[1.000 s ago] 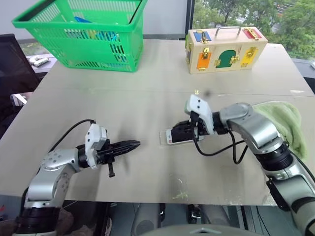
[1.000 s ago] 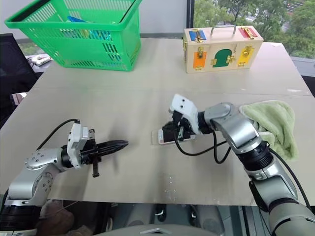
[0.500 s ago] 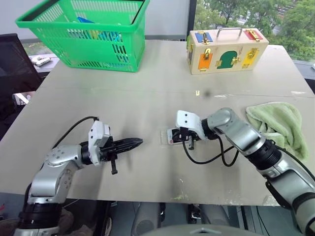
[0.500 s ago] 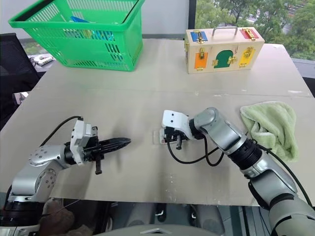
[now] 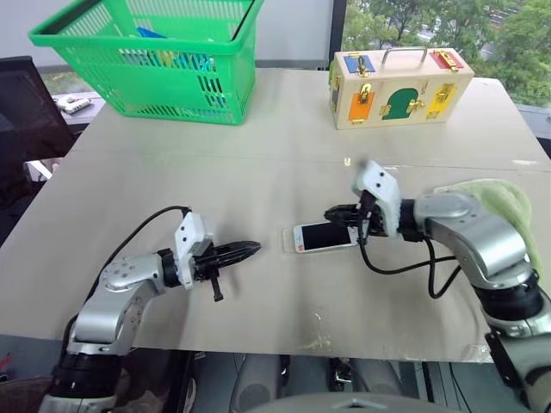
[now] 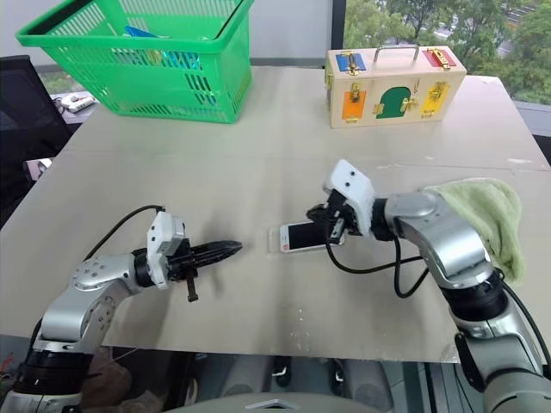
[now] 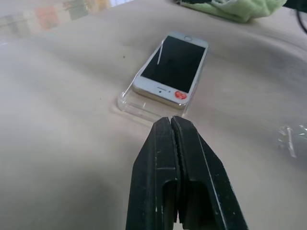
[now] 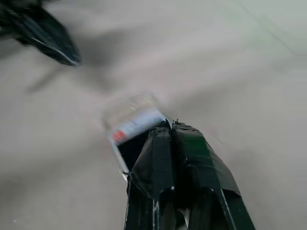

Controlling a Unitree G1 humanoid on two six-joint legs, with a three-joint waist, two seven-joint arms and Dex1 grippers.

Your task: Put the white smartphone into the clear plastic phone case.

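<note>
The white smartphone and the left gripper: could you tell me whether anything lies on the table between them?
The empty end of the clear plastic phone case does. The left gripper, fingers shut, points across bare table at the white smartphone, which lies in the clear plastic phone case. The case's near rim is the first thing in its line.

No words or numbers can be read anywhere. The white smartphone [image 7: 171,68] has a small red sticker, but nothing on it can be read.
</note>
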